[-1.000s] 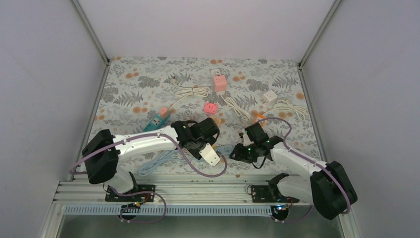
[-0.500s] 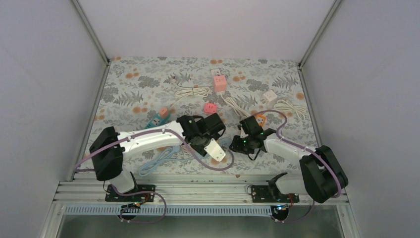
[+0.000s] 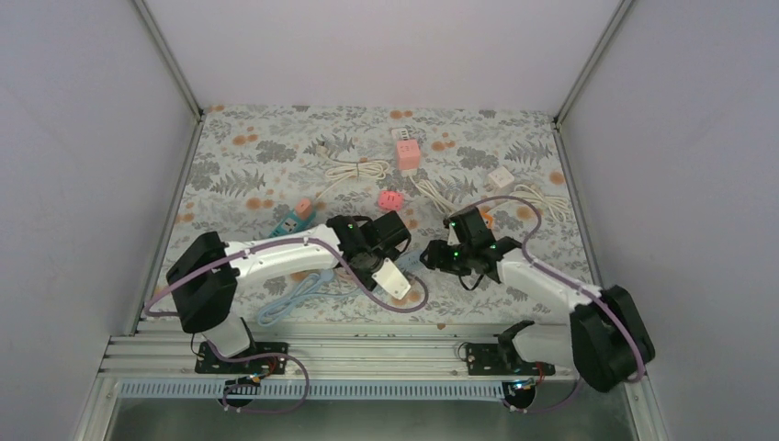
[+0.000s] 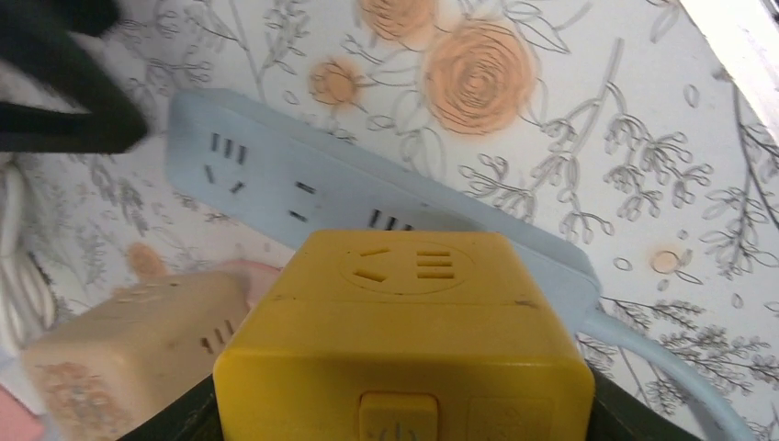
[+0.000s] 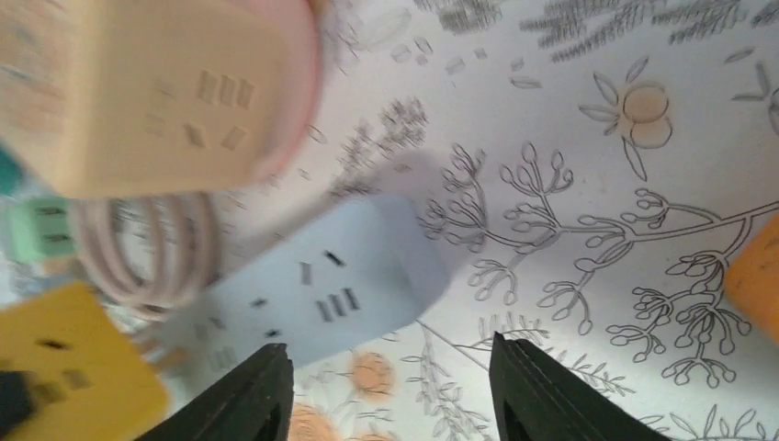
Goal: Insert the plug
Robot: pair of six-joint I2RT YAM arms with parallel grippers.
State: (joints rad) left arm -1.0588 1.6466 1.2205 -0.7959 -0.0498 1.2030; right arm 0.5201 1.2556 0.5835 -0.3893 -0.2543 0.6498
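My left gripper (image 3: 378, 250) is shut on a yellow cube adapter (image 4: 404, 322), which fills the lower part of the left wrist view, its socket face towards the camera. Just beyond it a light blue power strip (image 4: 303, 188) lies flat on the floral mat, sockets up. The strip also shows in the right wrist view (image 5: 321, 285) and in the top view (image 3: 411, 268). My right gripper (image 5: 395, 395) is open and empty, hovering over the strip's end (image 3: 437, 258). The yellow adapter (image 5: 64, 372) shows at that view's lower left.
A beige cube (image 3: 392, 278) sits close beside the held adapter. A pink cube (image 3: 390, 199), a pink-white strip (image 3: 405, 149), a white cube (image 3: 499, 177), a teal strip (image 3: 292, 220), white cables (image 3: 354, 170) and an orange piece (image 3: 484, 219) lie farther back. The strip's blue cable (image 3: 294, 299) coils near left.
My right gripper has moved away from the near edge to the strip's end. My left gripper has shifted slightly with the yellow adapter still in it.
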